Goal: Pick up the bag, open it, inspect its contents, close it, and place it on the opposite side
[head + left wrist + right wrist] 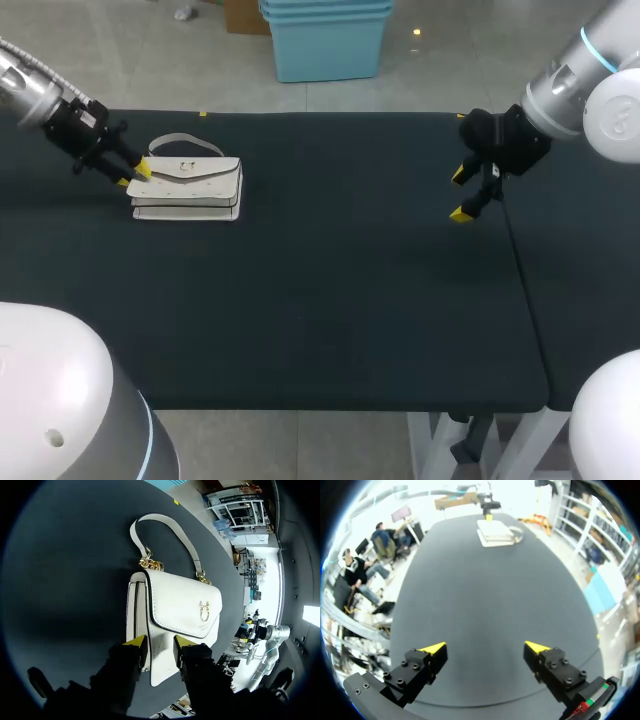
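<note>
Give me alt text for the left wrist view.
A white handbag with a gold clasp lies flat on the dark table, handle stretched away from the left gripper. The gripper's yellow-tipped fingers are apart at the bag's near end.

Bag (190,185) flat on the table's (340,300) far left part, handle (185,143) toward the far edge, left gripper (135,175) at its left end, right gripper (460,193) over the right side, well apart.

Your left arm (30,90) comes in from the far left corner with the left gripper (137,174) angled down and inward, while your right arm (570,85) holds the right gripper (460,194) pointing downward, fingers spread wide.
</note>
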You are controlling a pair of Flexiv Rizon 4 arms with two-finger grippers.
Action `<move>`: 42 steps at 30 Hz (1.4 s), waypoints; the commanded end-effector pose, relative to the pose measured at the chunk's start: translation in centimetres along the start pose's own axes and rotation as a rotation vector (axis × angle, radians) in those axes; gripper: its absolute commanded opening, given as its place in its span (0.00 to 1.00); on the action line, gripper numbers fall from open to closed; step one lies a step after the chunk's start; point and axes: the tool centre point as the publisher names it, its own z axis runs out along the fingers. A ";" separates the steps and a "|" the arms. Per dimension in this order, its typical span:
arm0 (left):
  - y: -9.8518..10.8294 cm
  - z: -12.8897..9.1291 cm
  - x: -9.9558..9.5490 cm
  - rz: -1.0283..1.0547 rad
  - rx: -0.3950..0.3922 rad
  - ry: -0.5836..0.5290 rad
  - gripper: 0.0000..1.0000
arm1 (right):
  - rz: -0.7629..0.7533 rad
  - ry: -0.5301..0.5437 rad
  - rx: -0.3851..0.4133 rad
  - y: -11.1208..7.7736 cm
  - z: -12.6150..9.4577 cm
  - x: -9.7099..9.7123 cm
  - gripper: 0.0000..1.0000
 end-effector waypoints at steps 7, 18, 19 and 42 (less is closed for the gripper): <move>0.2 0.3 0.3 0.017 -0.067 0.004 0.00 | -0.001 0.003 -0.001 0.0 0.0 -0.1 1.00; 2.1 2.9 3.3 0.058 -0.032 0.028 0.00 | -0.001 0.003 -0.001 0.0 0.0 -0.1 1.00; 2.3 3.3 3.7 0.058 -0.028 0.029 0.00 | -0.001 0.003 -0.001 0.0 0.0 -0.1 1.00; 3.0 5.6 5.8 0.093 -0.050 0.054 0.00 | -0.001 0.003 -0.001 0.0 0.0 -0.1 1.00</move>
